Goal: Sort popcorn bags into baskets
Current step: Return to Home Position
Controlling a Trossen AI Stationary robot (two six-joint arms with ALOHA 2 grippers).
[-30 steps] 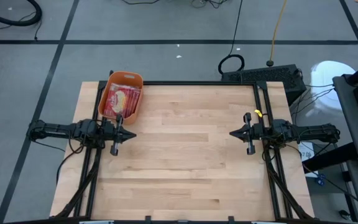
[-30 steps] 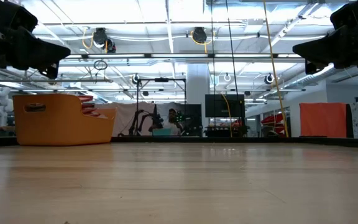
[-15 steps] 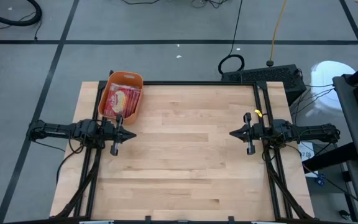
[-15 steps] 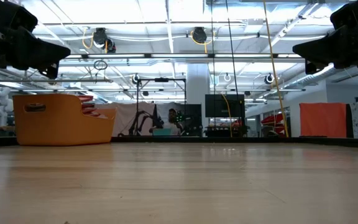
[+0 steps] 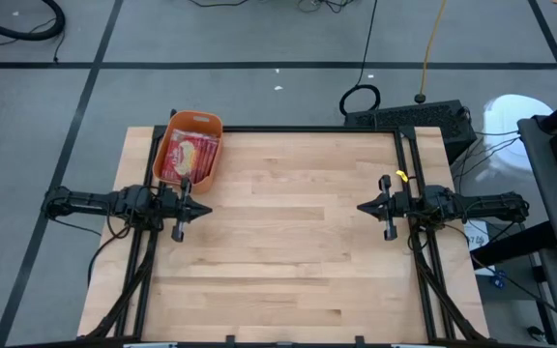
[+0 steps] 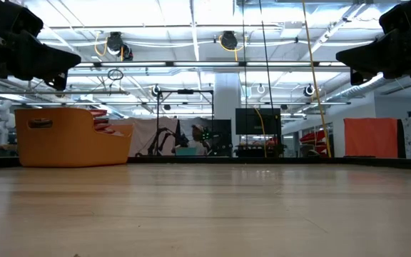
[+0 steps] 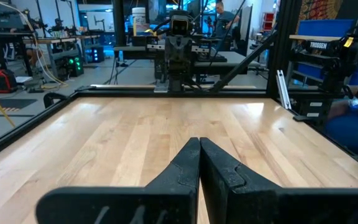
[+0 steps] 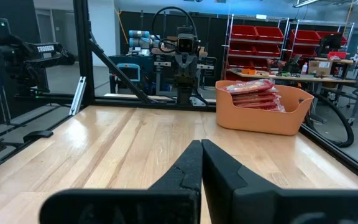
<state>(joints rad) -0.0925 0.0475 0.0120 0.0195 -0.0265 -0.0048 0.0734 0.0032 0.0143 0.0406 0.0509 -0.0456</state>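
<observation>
You see red flat popcorn bags (image 5: pixel 190 157) inside orange plastic tub (image 5: pixel 197 117), at corner of light wooden surface (image 5: pixel 288 242). Left jaws & right jaws clenched, well apart, opp. edges.

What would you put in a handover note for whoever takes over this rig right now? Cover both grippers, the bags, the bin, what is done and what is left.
Left gripper: shut, holding nothing, raised over the left side of the table.
Right gripper: shut, holding nothing, raised over the right side.
Bin: on the table's corner by the left arm.
Bags: every one in view lies stacked in the bin.
Done: the sorting, as far as the views show.
Left: probably only parking the arms, which look close to home.
</observation>
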